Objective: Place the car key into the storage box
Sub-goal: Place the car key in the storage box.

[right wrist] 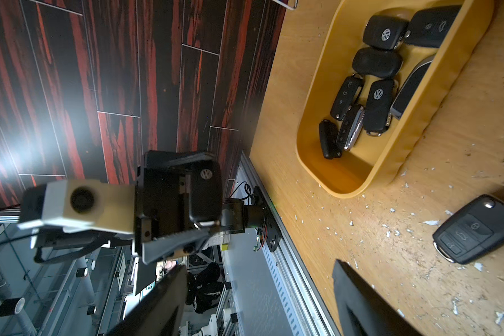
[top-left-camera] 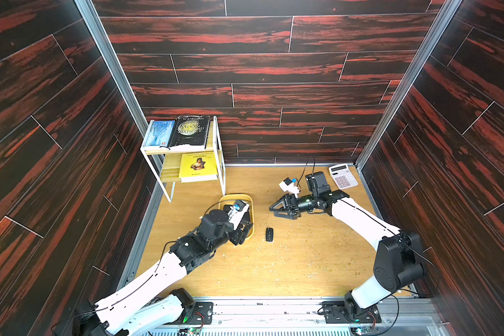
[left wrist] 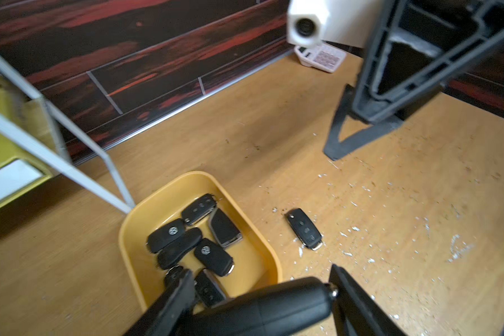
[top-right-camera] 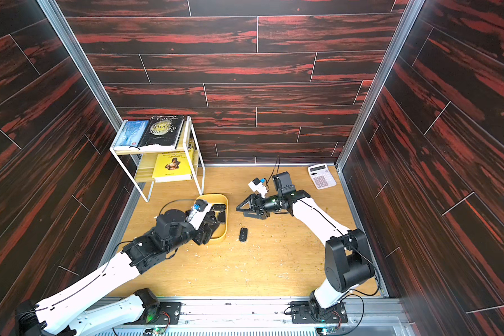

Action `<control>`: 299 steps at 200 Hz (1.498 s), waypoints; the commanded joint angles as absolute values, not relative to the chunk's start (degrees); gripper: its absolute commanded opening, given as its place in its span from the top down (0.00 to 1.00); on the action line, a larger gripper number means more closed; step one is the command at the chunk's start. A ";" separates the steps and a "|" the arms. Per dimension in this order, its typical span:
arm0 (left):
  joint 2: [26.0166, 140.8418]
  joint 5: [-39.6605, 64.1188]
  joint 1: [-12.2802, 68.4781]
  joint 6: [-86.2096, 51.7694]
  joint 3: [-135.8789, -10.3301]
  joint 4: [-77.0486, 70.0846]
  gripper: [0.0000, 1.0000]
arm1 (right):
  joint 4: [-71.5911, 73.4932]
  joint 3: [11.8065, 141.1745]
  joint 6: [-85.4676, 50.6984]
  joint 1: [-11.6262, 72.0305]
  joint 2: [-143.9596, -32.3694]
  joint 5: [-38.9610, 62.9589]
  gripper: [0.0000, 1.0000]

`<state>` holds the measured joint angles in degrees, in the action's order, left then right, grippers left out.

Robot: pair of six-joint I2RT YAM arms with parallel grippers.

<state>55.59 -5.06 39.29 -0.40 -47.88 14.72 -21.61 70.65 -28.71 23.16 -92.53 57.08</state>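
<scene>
The yellow storage box [top-left-camera: 235, 196] [top-right-camera: 226, 221] [left wrist: 192, 175] [right wrist: 390, 163] lies left of centre on the wooden table, with several black car keys in it. My left gripper [top-left-camera: 240, 230] [left wrist: 261, 279] [right wrist: 208, 193] hangs over the box's near end, shut lengthwise on a black car key [left wrist: 262, 308] [right wrist: 205, 195]. Another car key [top-left-camera: 269, 234] [top-right-camera: 243, 234] [left wrist: 304, 229] [right wrist: 474, 229] lies flat on the table just right of the box. My right gripper [top-left-camera: 274, 211] [top-right-camera: 239, 210] [right wrist: 259, 264] hovers open and empty above the table, beyond that loose key.
A white two-tier shelf rack [top-left-camera: 216, 163] with books stands at the back left, close behind the box. A calculator [top-left-camera: 343, 176] lies at the back right corner. White flecks litter the table [top-left-camera: 274, 270]. Dark wood-pattern walls close in three sides.
</scene>
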 commanded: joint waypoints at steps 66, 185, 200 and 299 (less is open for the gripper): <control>81.80 -6.83 33.14 -10.94 -78.02 49.33 0.65 | -20.65 67.94 -28.39 21.62 -91.76 57.30 0.17; 98.35 16.55 25.25 -16.27 -90.58 57.20 0.60 | -20.81 66.05 -27.51 19.84 -91.21 57.65 0.17; 98.34 15.70 25.18 -16.26 -89.36 56.93 0.60 | -20.82 65.77 -27.36 19.60 -91.05 57.77 0.17; 107.76 13.77 23.14 -18.00 -86.67 56.44 0.61 | -20.98 64.97 -27.42 19.25 -90.51 57.42 0.17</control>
<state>106.91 13.65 23.99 -17.10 -87.24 56.95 -20.51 65.91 -28.27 19.53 -91.88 57.01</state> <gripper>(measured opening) 0.742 0.835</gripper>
